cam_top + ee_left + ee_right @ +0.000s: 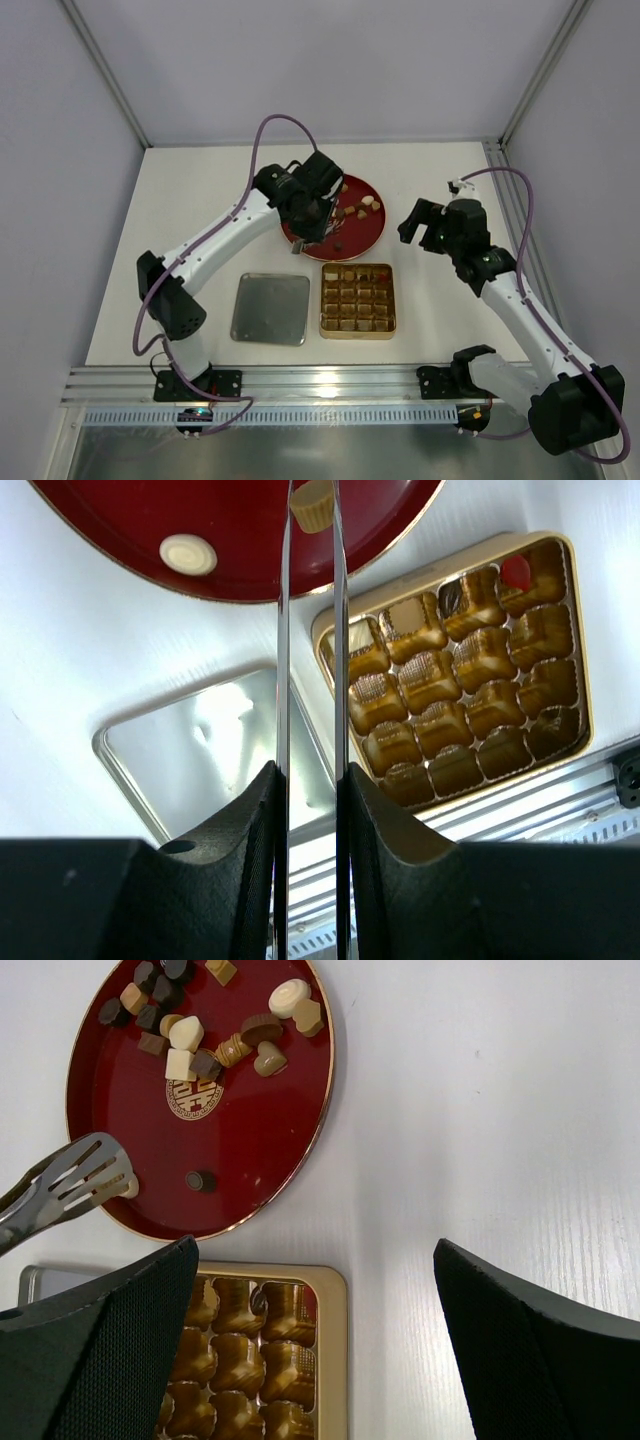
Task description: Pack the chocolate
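The table [430, 300] is lit brightly and evenly from above, and only soft, faint shadows are cast on it. Glare is seen on the rail [330, 380]. In the left wrist view a blown-out patch is reflected in the tray [200, 750] and sharp highlights are thrown off the tin [432, 676]. The tongs [284, 630] are seen edge-on as thin, crisp strips, and the left tool [310, 800] is rendered dark and soft. In the right wrist view the plate [250, 1140] is kept sharp with a dull sheen, while the right tool [315, 1250] is blurred and underexposed.
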Robot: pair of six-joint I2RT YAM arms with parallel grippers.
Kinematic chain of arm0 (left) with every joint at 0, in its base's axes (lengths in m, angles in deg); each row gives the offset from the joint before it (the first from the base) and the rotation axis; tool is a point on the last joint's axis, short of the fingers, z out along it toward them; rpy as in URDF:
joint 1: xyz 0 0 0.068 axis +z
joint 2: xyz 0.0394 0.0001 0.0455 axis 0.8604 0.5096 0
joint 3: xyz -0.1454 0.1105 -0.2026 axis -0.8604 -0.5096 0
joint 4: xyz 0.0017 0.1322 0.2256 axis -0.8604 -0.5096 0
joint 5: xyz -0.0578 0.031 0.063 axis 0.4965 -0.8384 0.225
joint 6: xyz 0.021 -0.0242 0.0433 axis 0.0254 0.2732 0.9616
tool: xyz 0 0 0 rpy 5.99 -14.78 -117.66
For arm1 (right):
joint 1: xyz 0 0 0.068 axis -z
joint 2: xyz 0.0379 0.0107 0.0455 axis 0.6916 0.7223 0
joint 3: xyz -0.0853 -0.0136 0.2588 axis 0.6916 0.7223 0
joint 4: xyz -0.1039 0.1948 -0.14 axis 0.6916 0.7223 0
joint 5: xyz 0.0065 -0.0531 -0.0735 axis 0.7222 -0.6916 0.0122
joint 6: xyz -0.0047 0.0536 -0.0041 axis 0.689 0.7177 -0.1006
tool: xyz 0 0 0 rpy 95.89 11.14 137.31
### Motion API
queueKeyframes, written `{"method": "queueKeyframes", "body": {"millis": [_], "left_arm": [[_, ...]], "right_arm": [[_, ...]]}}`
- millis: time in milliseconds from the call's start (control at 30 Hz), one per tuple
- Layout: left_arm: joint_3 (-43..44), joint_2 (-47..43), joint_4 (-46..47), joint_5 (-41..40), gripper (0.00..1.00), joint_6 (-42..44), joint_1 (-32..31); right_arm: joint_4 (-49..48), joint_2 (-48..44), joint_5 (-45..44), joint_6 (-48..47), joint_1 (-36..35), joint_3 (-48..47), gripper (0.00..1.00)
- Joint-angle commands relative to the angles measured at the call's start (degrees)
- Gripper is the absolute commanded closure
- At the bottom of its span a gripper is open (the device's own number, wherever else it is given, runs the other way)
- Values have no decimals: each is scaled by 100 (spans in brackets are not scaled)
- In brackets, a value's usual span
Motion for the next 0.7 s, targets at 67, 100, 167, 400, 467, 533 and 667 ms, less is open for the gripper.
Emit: {"method": "queueKeyframes", "body": {"millis": [67, 100, 167, 400, 467, 533, 667], "left_arm": [[-463, -695, 167, 130, 71, -174, -122], [-543, -852, 158, 130, 71, -200, -148], [-771, -994, 202, 139, 71, -270, -245], [-1255, -1513, 211, 16, 71, -525, -596], [-1405, -1671, 211, -37, 70, -578, -701], [-1554, -1785, 193, -63, 70, -657, -772], [-1800, -2057, 228, -116, 70, -789, -922]], "right_arm": [[-312, 102, -30, 35, 24, -47, 0], [-312, 128, -39, 43, 24, -56, 0], [-312, 146, -48, 43, 24, -56, 0], [-364, 225, -39, 61, 24, -65, 0], [-364, 242, -57, 61, 24, -64, 0], [-355, 251, -57, 61, 24, -56, 0], [-364, 260, -66, 61, 24, -38, 0]]}}
